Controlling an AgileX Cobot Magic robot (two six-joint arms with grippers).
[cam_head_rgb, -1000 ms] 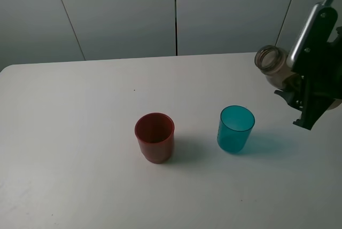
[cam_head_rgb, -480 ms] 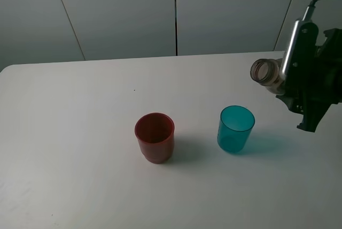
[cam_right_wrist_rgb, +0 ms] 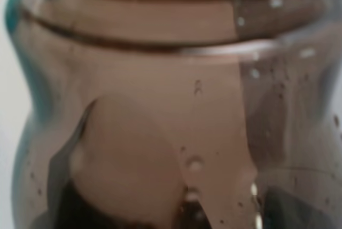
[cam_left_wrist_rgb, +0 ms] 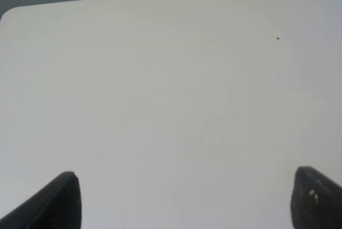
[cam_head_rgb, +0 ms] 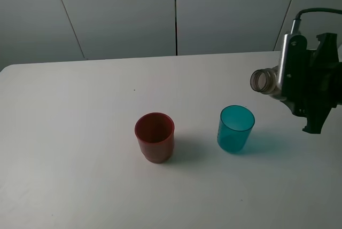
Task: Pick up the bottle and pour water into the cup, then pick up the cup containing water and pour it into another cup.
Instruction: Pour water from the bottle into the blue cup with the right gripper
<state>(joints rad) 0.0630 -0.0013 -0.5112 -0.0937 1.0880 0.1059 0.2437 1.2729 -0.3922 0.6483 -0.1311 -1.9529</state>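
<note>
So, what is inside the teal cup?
No object shows inside the teal cup; I see only its tinted walls. Whether it holds clear water, the high view cannot show.

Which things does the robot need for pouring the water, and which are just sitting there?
For the job: the bottle, tilted in the right pincer; the teal cup; the red cup.
Just there: the white table; the left pincer, open and holding nothing.

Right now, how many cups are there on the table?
2. The red cup stands near the middle of the table. The teal cup stands to its right, apart from it, left of the tilted bottle. No other cup shows.
</note>
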